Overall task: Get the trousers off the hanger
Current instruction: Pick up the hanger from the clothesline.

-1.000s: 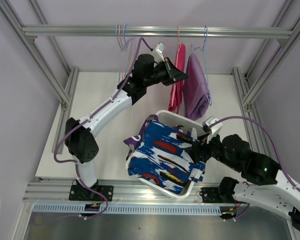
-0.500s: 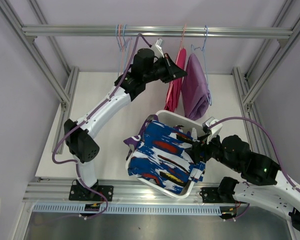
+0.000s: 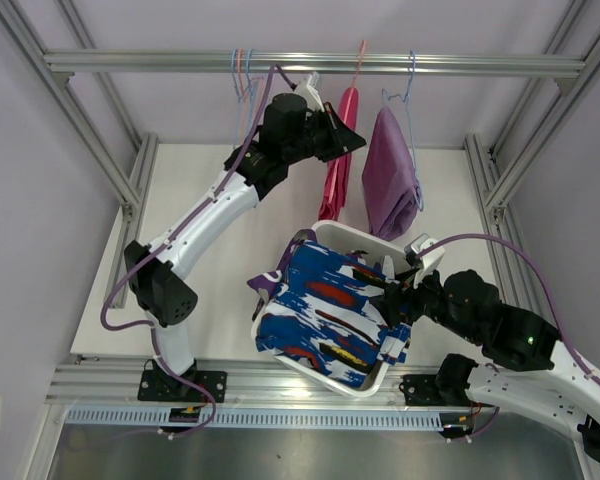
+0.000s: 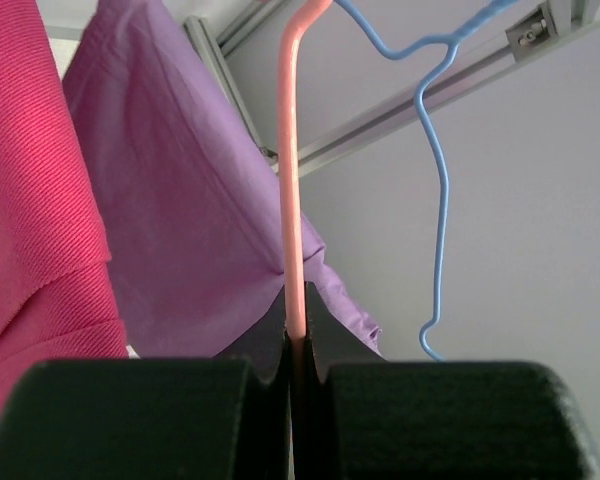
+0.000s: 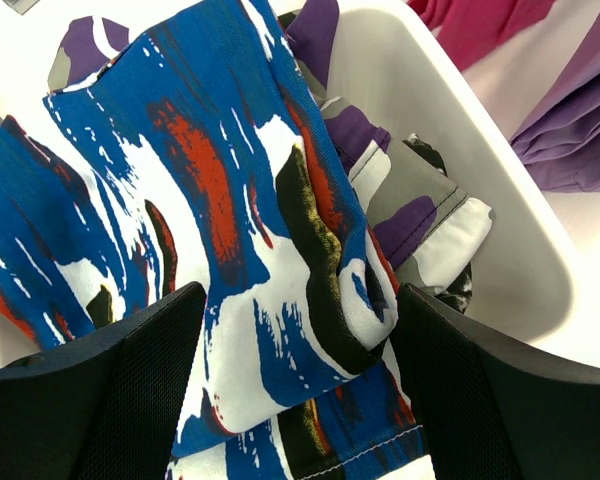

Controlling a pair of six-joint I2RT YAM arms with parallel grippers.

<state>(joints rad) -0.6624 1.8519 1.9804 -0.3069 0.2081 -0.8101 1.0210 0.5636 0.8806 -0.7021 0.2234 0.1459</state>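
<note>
Bright pink trousers [image 3: 336, 165] [image 4: 30, 170] hang from a salmon-pink hanger [image 3: 358, 62] [image 4: 291, 170] on the top rail [image 3: 480, 66]. My left gripper [image 3: 354, 139] [image 4: 296, 345] is shut on that hanger's wire, just right of the pink cloth. Lilac trousers [image 3: 391, 175] [image 4: 195, 200] hang beside them on a blue hanger [image 3: 410, 75] [image 4: 436, 170]. Blue-white patterned trousers [image 3: 325, 315] [image 5: 220, 200] lie on top in the white basket [image 3: 355, 233] [image 5: 460, 120], over purple-white camouflage trousers [image 5: 420, 205]. My right gripper [image 3: 392, 300] [image 5: 300, 300] hovers open over the patterned cloth, holding nothing.
Empty wire hangers [image 3: 244, 80] hang left of the rail's middle. Aluminium frame posts [image 3: 500, 180] stand on both sides of the white table [image 3: 190, 230]. The basket sits at the near edge between the arms.
My left gripper has moved up and to the left with the pink hanger in it. The pink trousers have swung left, away from the lilac pair. The right arm has not moved.
</note>
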